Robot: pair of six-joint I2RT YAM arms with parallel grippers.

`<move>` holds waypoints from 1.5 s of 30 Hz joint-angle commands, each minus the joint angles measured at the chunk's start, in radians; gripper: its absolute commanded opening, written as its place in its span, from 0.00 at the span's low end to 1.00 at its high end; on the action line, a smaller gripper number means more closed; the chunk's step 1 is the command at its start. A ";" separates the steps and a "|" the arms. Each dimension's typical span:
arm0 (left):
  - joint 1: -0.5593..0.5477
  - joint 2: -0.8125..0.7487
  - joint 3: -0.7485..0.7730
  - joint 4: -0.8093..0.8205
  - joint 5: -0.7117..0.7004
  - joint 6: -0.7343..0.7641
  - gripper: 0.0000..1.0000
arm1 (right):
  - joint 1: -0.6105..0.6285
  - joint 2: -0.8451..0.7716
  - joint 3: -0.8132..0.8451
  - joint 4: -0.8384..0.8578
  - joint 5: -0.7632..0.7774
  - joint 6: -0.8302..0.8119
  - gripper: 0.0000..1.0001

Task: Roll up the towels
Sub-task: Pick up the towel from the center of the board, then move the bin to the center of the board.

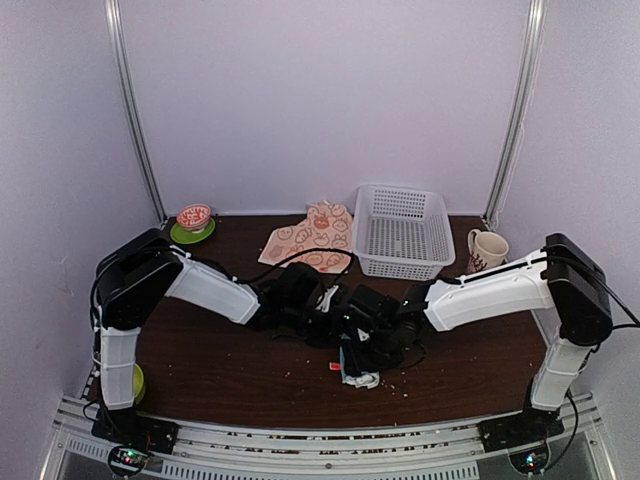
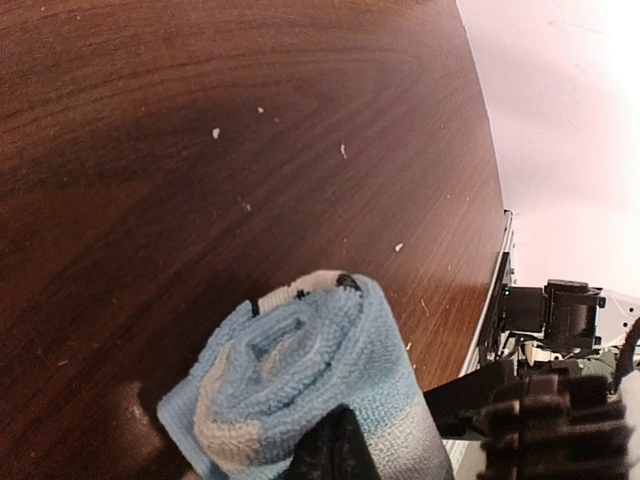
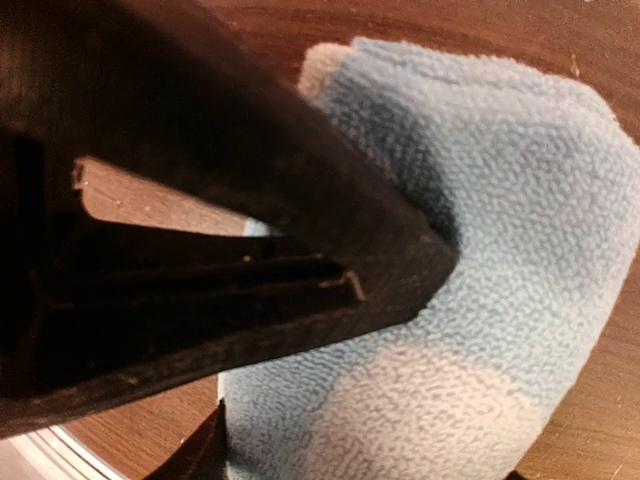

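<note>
1. the blue towel is lying rolled on the table, front centre.
2. the left gripper is pressing closed jaws against the roll.
3. the right gripper is straddling the roll, jaws partly apart; firm grip: cannot tell.
4. the cream towel is lying unrolled beside the basket.

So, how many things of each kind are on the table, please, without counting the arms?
Towels: 2, the blue towel and the cream towel
Basket: 1
Mug: 1
Bowl: 1
Saucer: 1
Green thing at the left edge, partly hidden: 1
Total: 7
</note>
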 commanded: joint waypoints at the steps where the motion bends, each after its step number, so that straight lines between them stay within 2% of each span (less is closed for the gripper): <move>1: 0.007 -0.005 -0.043 -0.090 -0.041 0.011 0.00 | 0.038 0.082 -0.010 -0.145 -0.002 0.010 0.54; 8: 0.008 -0.055 -0.068 -0.094 -0.043 0.017 0.00 | 0.040 0.052 -0.040 -0.119 0.035 0.055 0.21; 11: 0.015 -0.094 -0.076 -0.111 -0.046 0.026 0.00 | 0.040 0.017 -0.063 -0.095 0.046 0.076 0.02; 12: 0.020 -0.112 -0.084 -0.116 -0.047 0.028 0.00 | 0.042 0.003 -0.069 -0.090 0.050 0.082 0.00; 17: 0.056 -0.239 -0.114 -0.168 -0.057 0.046 0.00 | 0.045 -0.106 -0.078 -0.121 0.111 0.084 0.00; 23: 0.090 -0.384 -0.074 -0.306 -0.126 0.131 0.00 | 0.007 -0.261 -0.013 -0.276 0.206 0.024 0.00; 31: 0.116 -0.436 -0.029 -0.388 -0.221 0.215 0.00 | -0.254 -0.435 0.187 -0.413 0.306 -0.154 0.00; 35: 0.128 -0.432 -0.010 -0.406 -0.238 0.233 0.00 | -0.385 -0.416 0.297 -0.368 0.264 -0.215 0.00; 38: 0.133 -0.426 -0.001 -0.408 -0.251 0.240 0.00 | -0.474 -0.344 0.363 -0.287 0.184 -0.240 0.00; 41: 0.137 -0.407 0.017 -0.412 -0.257 0.242 0.00 | -0.539 -0.223 0.448 -0.221 0.125 -0.263 0.00; 45: 0.141 -0.376 0.037 -0.433 -0.264 0.246 0.00 | -0.593 -0.017 0.637 -0.214 0.134 -0.289 0.00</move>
